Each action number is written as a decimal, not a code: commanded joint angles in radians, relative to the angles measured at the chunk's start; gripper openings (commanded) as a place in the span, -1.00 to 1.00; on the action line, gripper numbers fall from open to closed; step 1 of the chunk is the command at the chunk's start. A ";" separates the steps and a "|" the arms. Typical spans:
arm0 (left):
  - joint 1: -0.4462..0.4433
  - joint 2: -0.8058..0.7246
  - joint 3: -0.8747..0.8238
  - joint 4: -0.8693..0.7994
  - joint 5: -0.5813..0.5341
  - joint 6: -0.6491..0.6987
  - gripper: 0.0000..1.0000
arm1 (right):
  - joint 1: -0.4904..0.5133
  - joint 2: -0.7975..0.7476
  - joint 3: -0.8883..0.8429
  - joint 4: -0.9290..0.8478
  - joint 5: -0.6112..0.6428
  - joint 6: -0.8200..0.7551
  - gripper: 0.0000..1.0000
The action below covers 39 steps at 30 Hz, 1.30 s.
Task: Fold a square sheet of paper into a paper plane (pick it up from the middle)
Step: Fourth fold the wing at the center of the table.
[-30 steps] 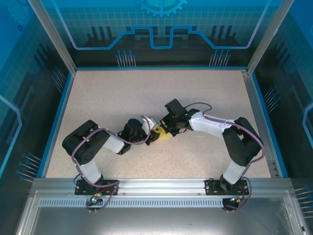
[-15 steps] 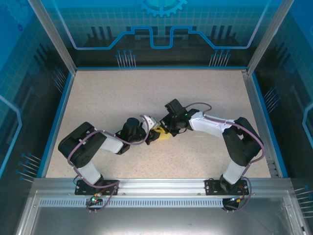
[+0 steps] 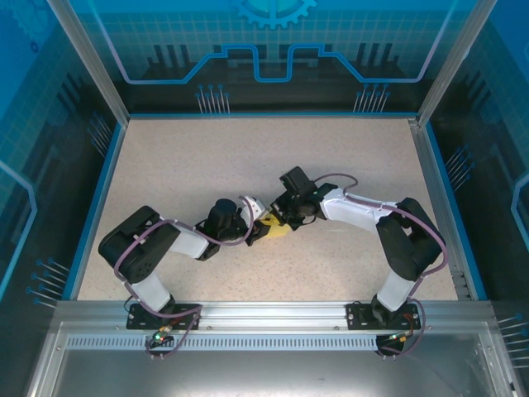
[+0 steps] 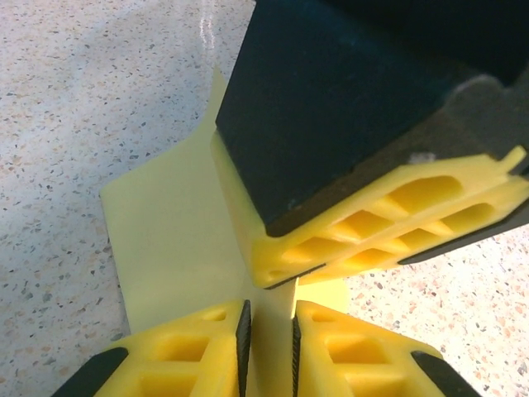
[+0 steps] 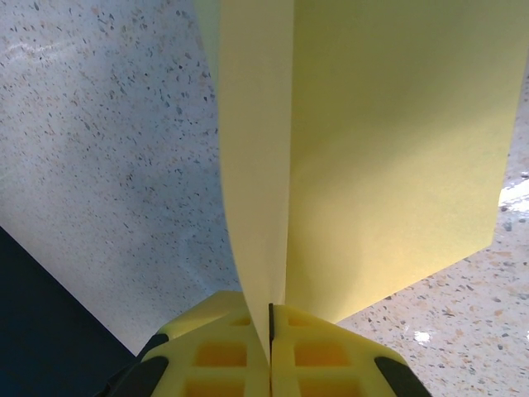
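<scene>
The left fingers point(image 4: 223, 324) stand a narrow gap apart with an edge of the square sheet of paper point(image 4: 169, 227) lying in that gap; whether their pads touch it I cannot tell; just beyond their tips the right fingers point(image 5: 240, 335) are pressed together, pinching the sheet along a fold, and two yellow flaps spread away from them. The step in hand looks like sharpening a crease; to do it well the left fingers should close squarely on the doubled edge near the right fingers' tips, with both layers aligned, then run along the fold without tugging, since thin paper skews or tears easily; the right pinch ought to hold firm meanwhile. Beneath both pairs of fingers lies a speckled beige worktop point(image 3: 207, 157) edged in blue; beyond them blue patterned panels point(image 3: 273, 41) wall it in; a metal rail point(image 3: 264, 317) carries the arm bases.
</scene>
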 commanded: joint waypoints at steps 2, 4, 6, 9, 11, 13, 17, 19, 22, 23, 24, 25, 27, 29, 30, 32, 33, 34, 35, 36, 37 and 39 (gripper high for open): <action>-0.005 0.025 0.029 -0.012 0.002 0.040 -0.54 | -0.010 0.006 0.016 -0.028 -0.033 0.010 -0.90; -0.004 0.028 0.031 -0.014 0.002 0.041 -0.60 | -0.011 0.007 0.016 -0.028 -0.034 0.010 -0.89; -0.004 0.028 0.032 -0.016 -0.001 0.042 -0.69 | -0.011 0.008 0.019 -0.029 -0.035 0.008 -0.88; -0.005 0.029 0.035 -0.022 -0.003 0.041 -0.80 | -0.015 0.009 0.022 -0.028 -0.040 -0.006 -0.79; -0.004 0.034 0.035 -0.020 -0.006 0.036 -0.88 | -0.021 0.005 0.031 -0.033 -0.047 -0.038 -0.70; -0.004 0.040 0.031 -0.012 -0.007 0.022 -0.90 | -0.031 -0.006 0.044 -0.050 -0.039 -0.081 -0.39; -0.004 0.044 0.019 0.014 -0.001 -0.028 -0.90 | -0.054 -0.069 0.019 -0.050 0.010 -0.184 0.14; -0.005 0.041 0.014 0.023 0.005 -0.061 -0.90 | -0.067 -0.126 -0.026 -0.026 0.048 -0.256 0.30; -0.004 0.033 0.020 0.010 0.001 -0.128 -0.90 | -0.075 -0.192 -0.089 0.025 0.086 -0.388 0.38; -0.004 0.033 0.025 0.003 0.000 -0.151 -0.90 | -0.079 -0.201 -0.100 0.034 0.087 -0.423 0.38; -0.004 0.033 0.034 -0.016 -0.003 -0.180 -0.91 | -0.080 -0.212 -0.114 0.052 0.090 -0.456 0.38; -0.004 0.033 0.048 -0.042 -0.005 -0.213 -0.92 | -0.081 -0.220 -0.140 0.084 0.089 -0.490 0.37; -0.005 0.032 0.063 -0.064 -0.012 -0.292 -0.93 | -0.084 -0.230 -0.179 0.142 0.080 -0.516 0.35; -0.005 0.030 0.067 -0.072 -0.039 -0.386 -0.97 | -0.088 -0.236 -0.243 0.217 0.067 -0.533 0.33; -0.004 0.030 0.070 -0.082 -0.051 -0.433 -0.97 | -0.093 -0.234 -0.268 0.259 0.050 -0.534 0.32; -0.005 0.033 0.075 -0.098 -0.056 -0.513 -0.97 | -0.099 -0.226 -0.302 0.336 0.013 -0.546 0.31; -0.004 0.041 0.074 -0.088 -0.046 -0.546 -0.97 | -0.101 -0.218 -0.308 0.354 -0.001 -0.553 0.31; -0.005 0.049 0.074 -0.083 -0.035 -0.569 -0.97 | -0.103 -0.208 -0.303 0.364 -0.022 -0.568 0.30; -0.005 0.052 0.075 -0.084 -0.032 -0.583 -0.97 | -0.102 -0.196 -0.294 0.346 -0.028 -0.572 0.30; -0.004 0.055 0.075 -0.090 -0.033 -0.597 -0.97 | -0.103 -0.181 -0.282 0.334 -0.037 -0.574 0.30; -0.005 0.056 0.077 -0.094 -0.032 -0.604 -0.97 | -0.104 -0.166 -0.274 0.327 -0.049 -0.576 0.29; -0.005 0.054 0.086 -0.113 -0.031 -0.614 -0.97 | -0.105 -0.140 -0.273 0.327 -0.057 -0.565 0.27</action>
